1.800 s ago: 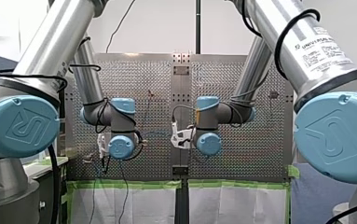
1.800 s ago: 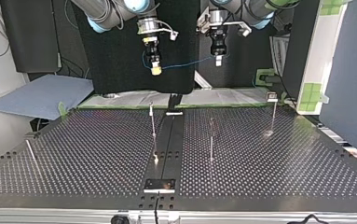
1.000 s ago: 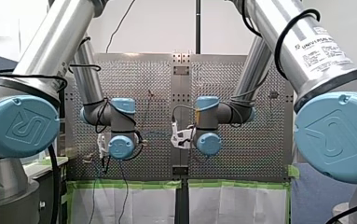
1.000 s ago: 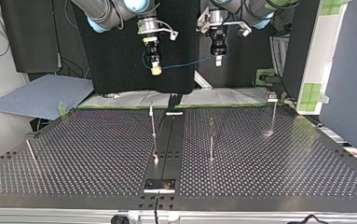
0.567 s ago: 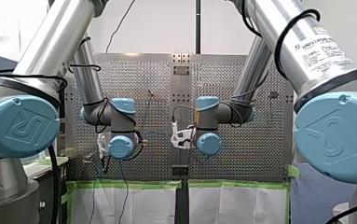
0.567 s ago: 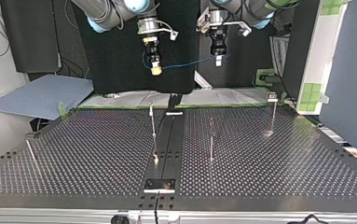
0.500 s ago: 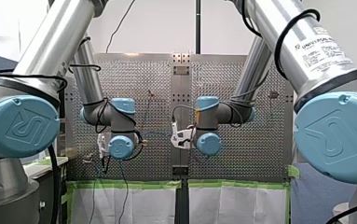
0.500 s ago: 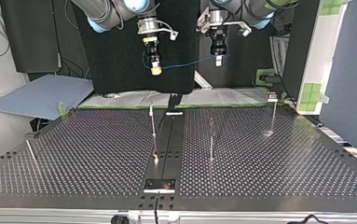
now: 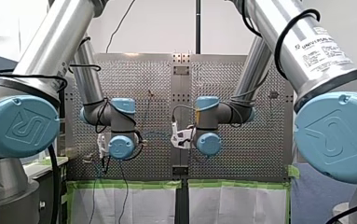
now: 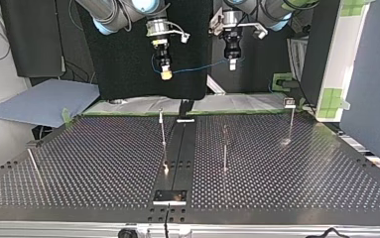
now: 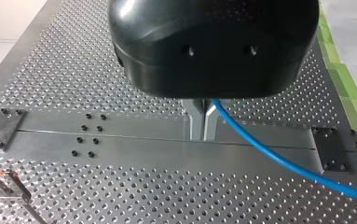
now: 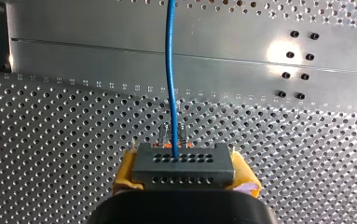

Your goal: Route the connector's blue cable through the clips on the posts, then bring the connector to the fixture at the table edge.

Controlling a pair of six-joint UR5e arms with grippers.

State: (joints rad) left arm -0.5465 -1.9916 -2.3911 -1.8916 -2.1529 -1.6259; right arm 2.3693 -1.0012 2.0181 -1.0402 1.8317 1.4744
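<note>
My right gripper (image 12: 184,179) is shut with its yellow pads on the grey connector (image 12: 183,161). The blue cable (image 12: 170,70) leaves the connector and runs straight ahead over the perforated table. My left gripper (image 11: 202,135) has its metal fingers shut on the blue cable (image 11: 269,154), which trails off to one side. In the top view both grippers hang high behind the table's far edge, my right gripper (image 10: 165,73) at left and my left gripper (image 10: 232,63) at right, with the cable (image 10: 200,67) slung between them. Thin posts (image 10: 162,130) (image 10: 224,148) (image 10: 290,121) stand below on the table.
A dark fixture plate (image 10: 169,197) sits at the table's near edge in the top view, on the centre strip. Another thin post (image 10: 31,161) leans at the left. A blue-grey pad (image 10: 43,101) lies off the table's left corner. A white panel (image 10: 344,54) stands at the right.
</note>
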